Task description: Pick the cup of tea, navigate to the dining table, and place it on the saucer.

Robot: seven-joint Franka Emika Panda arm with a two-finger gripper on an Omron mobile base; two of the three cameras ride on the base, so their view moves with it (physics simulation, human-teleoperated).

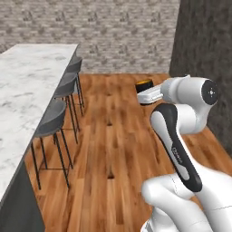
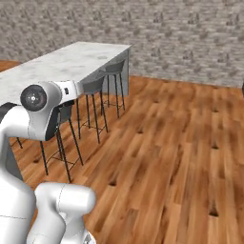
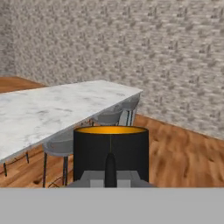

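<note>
The small black cylindrical mug of tea (image 3: 110, 153), with orange-brown liquid level at its rim, sits directly in front of the tool (image 3: 110, 168), square to the hand camera and upright. The mug's dark handle stands upright at the middle of its near wall; the two grey fingers are on the near side of the cup, one on each side of the handle, so the tool looks closed on the mug's handle, carrying the mug in the air above the wooden plank floor (image 1: 118, 149).

In the left base view the mug (image 1: 144, 83) shows as a dark cylinder with an orange top just beyond the white wrist of the arm, well apart from the long white marble worktop with grey veins (image 1: 27, 90) that runs along the left side. Three grey bar stools with thin black legs (image 1: 50, 124) stand tucked along the worktop's near long edge, between it and the arm.

In the right base view the worktop (image 2: 71, 62) stretches away toward the grey brick wall (image 2: 167, 33), its far corner close to the wall. In the hand view the worktop (image 3: 48, 111) lies to the left of the mug and beyond it.
</note>
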